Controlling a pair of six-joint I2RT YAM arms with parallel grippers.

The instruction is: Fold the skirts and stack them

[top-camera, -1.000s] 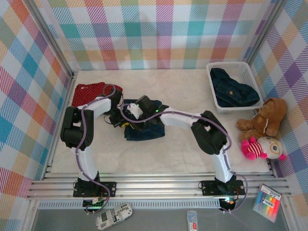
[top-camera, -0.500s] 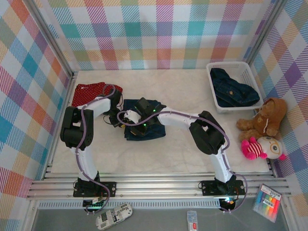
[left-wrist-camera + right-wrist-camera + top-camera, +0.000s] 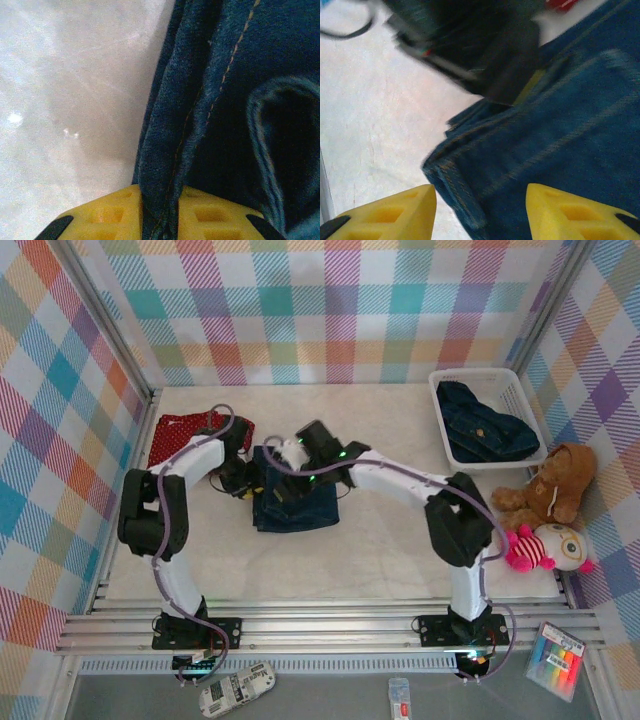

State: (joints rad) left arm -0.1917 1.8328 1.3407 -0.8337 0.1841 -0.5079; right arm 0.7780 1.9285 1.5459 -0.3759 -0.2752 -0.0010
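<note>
Right pincer (image 3: 480, 202) shifted, perhaps three skirts (image 3: 298, 506)

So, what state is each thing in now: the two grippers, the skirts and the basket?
Left gripper: shut on the edge of the folded denim skirt.
Right gripper: open, above that skirt.
Red skirt: lying flat, not gripped.
Basket: upright, holding the crumpled denim skirt.

White table (image 3: 380, 540) bears denim skirt (image 3: 295, 512), red skirt (image 3: 180, 435) and basket (image 3: 475, 372).

3 skirts (image 3: 295, 505) (image 3: 485, 425) (image 3: 185, 432), 1 basket (image 3: 474, 372), 2 plush toys (image 3: 550, 485) (image 3: 548, 546)
</note>
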